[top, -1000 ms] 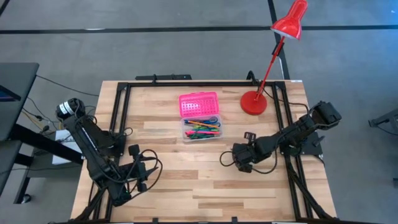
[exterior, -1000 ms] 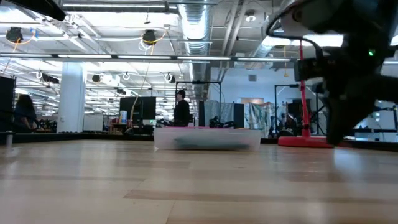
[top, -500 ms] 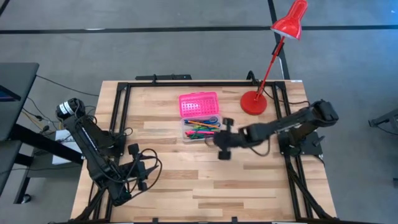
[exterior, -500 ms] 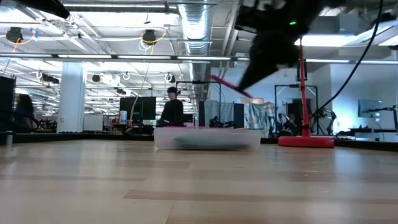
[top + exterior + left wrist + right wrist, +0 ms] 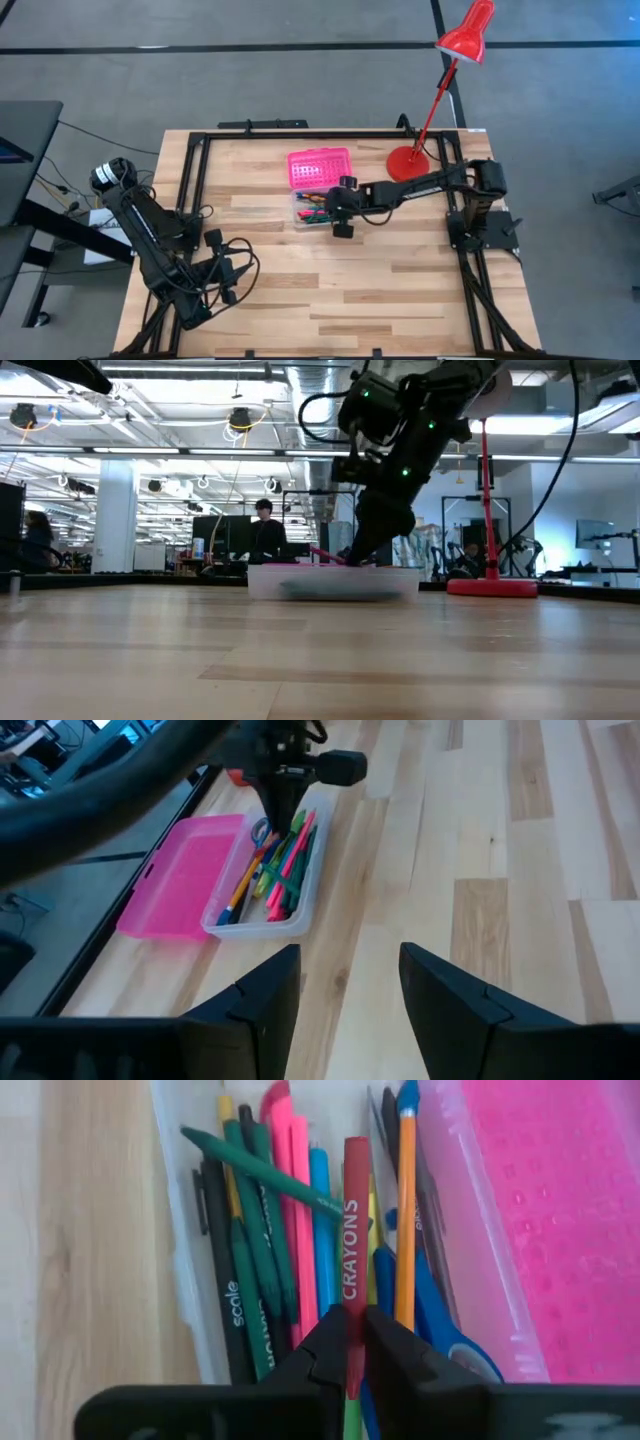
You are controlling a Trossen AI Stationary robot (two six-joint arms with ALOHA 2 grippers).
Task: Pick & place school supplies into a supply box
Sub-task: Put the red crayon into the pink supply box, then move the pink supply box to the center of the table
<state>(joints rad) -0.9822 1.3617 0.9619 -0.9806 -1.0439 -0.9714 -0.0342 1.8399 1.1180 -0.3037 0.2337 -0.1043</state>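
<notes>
- The table [image 5: 300, 290] is pale wood in planks, smooth, with a soft sheen;
- the pencil case lid [image 5: 560, 1210] is bright pink plastic, bumpy with rows of small studs; its base [image 5: 290, 925] is clear, glossy plastic;
- the pens [image 5: 262, 1230] look like smooth plastic; one red stick [image 5: 355, 1250] looks matt, printed CRAYONS;
- the lamp [image 5: 468, 32] is glossy red;
- the table frame [image 5: 195, 165] is black, matt metal.

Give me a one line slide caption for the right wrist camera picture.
Right gripper holding a red crayon over the clear case base filled with pens, beside its pink lid.
</notes>
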